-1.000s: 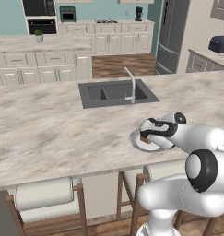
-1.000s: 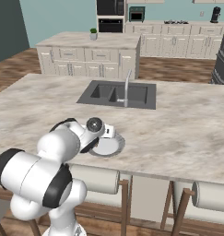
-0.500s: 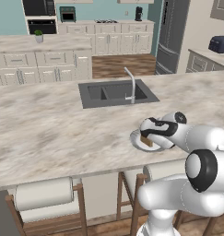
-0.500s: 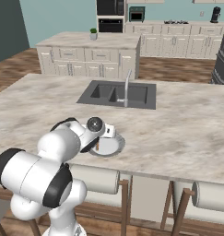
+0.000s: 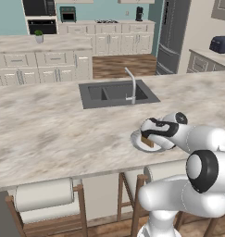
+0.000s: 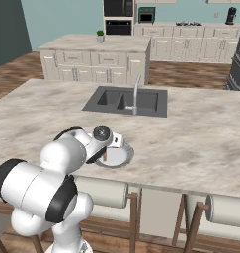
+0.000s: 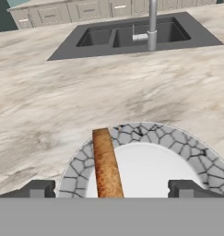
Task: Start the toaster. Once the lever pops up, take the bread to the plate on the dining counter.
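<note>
One toast slice [image 7: 106, 166] seen edge-up on plate [image 7: 145, 134], left of centre between spread pincer [image 7: 111, 189] tips, released; long axis runs away toward sink [image 7: 127, 34]; plate on dining table [image 7: 53, 101].

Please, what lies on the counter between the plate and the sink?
Nothing: in the hand view, only bare marbled dining counter stretches from the plate, with the bread standing on edge on it, to the sink.
</note>
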Robot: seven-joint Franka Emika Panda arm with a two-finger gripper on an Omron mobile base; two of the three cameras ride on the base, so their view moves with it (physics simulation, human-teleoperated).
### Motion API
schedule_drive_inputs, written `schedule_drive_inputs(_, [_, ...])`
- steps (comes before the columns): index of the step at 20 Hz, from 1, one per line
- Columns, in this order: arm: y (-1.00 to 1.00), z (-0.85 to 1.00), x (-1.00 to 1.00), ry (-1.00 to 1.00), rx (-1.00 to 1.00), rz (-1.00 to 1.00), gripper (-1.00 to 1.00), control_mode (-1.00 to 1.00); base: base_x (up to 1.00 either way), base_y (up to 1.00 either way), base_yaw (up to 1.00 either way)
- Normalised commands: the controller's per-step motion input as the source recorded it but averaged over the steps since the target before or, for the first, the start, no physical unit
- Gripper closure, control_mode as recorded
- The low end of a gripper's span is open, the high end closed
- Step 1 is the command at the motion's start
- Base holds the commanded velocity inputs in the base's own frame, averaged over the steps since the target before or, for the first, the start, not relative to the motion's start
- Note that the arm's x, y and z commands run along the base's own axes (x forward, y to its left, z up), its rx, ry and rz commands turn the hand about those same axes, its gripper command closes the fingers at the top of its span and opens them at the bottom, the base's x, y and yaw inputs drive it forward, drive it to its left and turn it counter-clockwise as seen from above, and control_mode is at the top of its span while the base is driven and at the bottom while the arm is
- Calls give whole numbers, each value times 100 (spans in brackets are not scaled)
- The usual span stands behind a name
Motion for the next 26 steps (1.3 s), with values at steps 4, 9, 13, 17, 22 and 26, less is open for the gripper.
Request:
schedule_drive_inputs(4, [-1,3,0,0,0,0,-100,-100,0,0,0])
schedule_drive_inputs(9, [-2,5,0,0,0,0,-100,-100,0,0,0])
schedule_drive_inputs(13, [0,1,0,0,0,0,-100,-100,0,0,0])
schedule_drive_inputs(17, [0,8,7,0,0,0,-100,-100,0,0,0])
schedule_drive_inputs(22, [0,12,3,0,0,0,-100,-100,0,0,0])
schedule_drive_inputs(26, [0,16,4,0,0,0,-100,-100,0,0,0])
